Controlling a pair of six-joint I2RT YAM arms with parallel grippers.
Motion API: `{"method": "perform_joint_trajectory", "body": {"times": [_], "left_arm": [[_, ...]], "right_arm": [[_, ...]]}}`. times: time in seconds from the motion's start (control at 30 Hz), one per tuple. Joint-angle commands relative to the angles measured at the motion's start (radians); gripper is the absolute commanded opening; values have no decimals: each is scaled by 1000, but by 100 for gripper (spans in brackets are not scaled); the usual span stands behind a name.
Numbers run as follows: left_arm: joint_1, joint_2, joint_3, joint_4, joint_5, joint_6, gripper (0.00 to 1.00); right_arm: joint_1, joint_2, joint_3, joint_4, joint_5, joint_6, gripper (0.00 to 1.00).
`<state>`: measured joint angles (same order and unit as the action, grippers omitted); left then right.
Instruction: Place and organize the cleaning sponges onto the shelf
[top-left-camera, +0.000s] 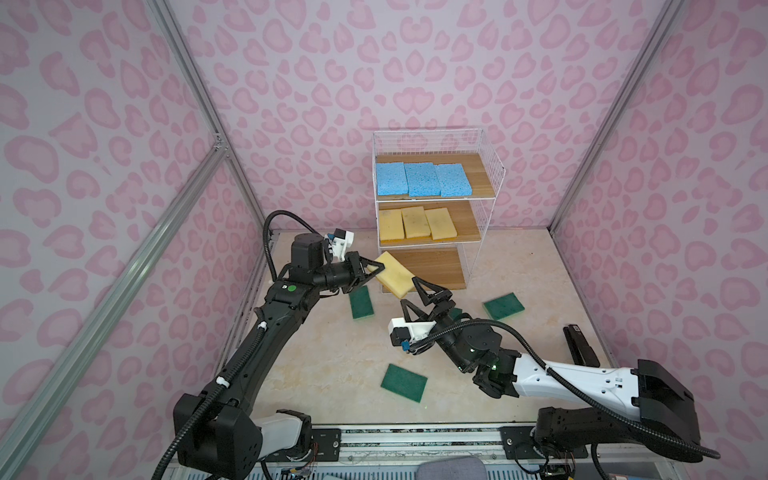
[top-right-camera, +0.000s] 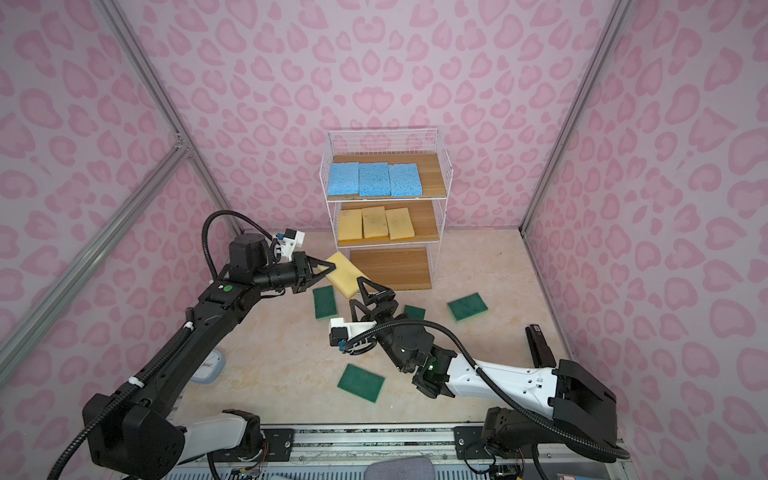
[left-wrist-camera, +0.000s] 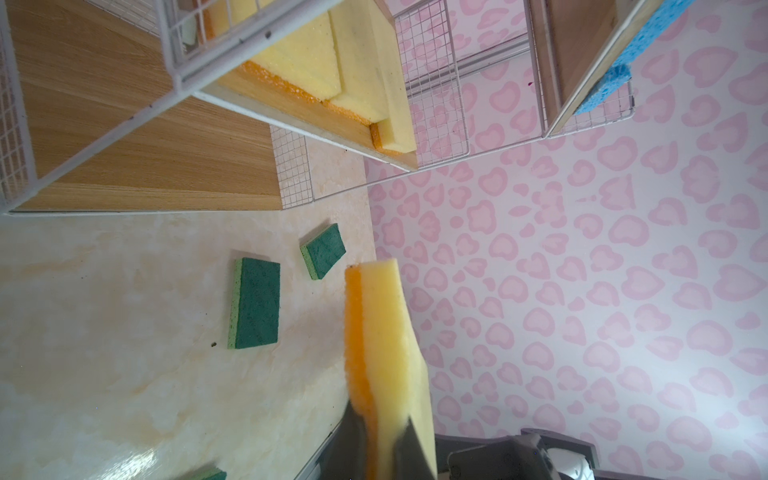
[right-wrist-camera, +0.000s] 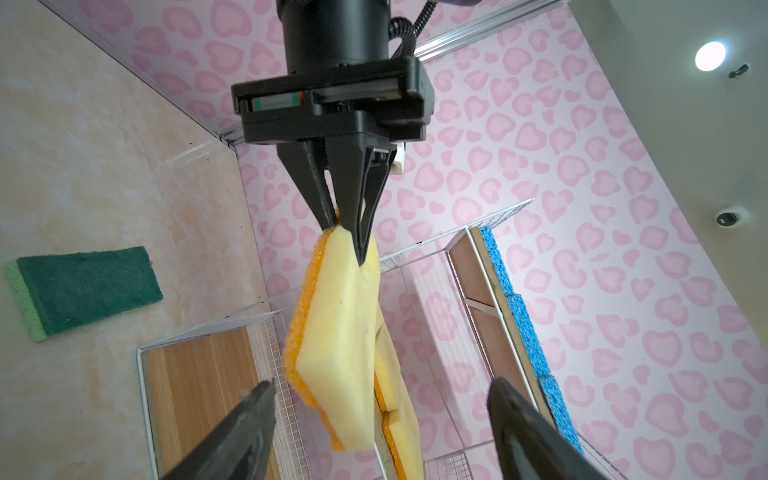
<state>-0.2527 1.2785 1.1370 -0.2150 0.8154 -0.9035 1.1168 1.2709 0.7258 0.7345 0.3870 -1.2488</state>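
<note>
Yellow sponge (top-left-camera: 392, 275) — near shelf (top-left-camera: 436, 268) front edge

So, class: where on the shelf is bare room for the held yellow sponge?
Bottom board is bare. Middle board has a strip between three yellow sponges and the wire side. Top board is crowded with blue sponges.

Your shelf (top-left-camera: 492, 166) stands at the back of the counter (top-left-camera: 540, 291). Its top board carries the upper row of sponges (top-left-camera: 423, 179), and the middle board carries the lower row (top-left-camera: 415, 223). Before it, your left claw (top-left-camera: 372, 268) holds the lifted sponge (top-left-camera: 397, 277); the loose sponges (top-left-camera: 404, 382) lie around it on the counter.
</note>
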Motion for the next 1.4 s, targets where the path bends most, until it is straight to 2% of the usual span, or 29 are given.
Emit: {"method": "perform_joint_trajectory", "body": {"times": [0.0, 0.17, 0.37, 0.47, 0.73, 0.87, 0.9, 0.97, 1.0, 1.03, 1.07, 1.17, 1.23, 1.37], "left_arm": [[2, -11, 17, 5, 15, 6, 10], [3, -10, 32, 0, 16, 4, 10], [4, -11, 37, -1, 18, 1, 10], [3, -10, 39, 0, 23, 0, 10], [4, -8, 40, 1, 33, -3, 10], [4, -11, 38, 0, 34, -2, 11], [4, -14, 35, 2, 32, -2, 15], [3, -20, 33, 1, 27, 6, 36], [3, -28, 32, 1, 22, 19, 59], [4, -41, 29, -7, 7, 40, 88], [3, -55, 29, -28, -26, 69, 98], [3, -133, 15, -120, -197, 177, 98], [4, -205, -31, -122, -305, 207, 98], [4, -317, -153, -74, -428, 225, 98]], "right_arm": [[-9, 15, 14, -6, 24, 20, 81], [-19, 53, 50, -40, 5, 29, 79], [-47, 102, 79, -3, -17, 48, 70], [-51, 120, 89, 16, -19, 48, 61], [-50, 122, 94, 17, -22, 53, 26], [-49, 113, 83, 26, -13, 56, 15], [-49, 107, 79, 24, -11, 59, 13], [-48, 97, 74, 25, -4, 63, 11], [-49, 91, 71, 22, 8, 67, 10], [-51, 87, 71, 19, 18, 73, 10], [-54, 83, 71, 19, 33, 80, 10], [-64, 47, 62, -14, 68, 85, 10], [-77, 17, 59, -64, 102, 93, 10], [-141, -21, 73, -160, 194, 134, 10]]}}
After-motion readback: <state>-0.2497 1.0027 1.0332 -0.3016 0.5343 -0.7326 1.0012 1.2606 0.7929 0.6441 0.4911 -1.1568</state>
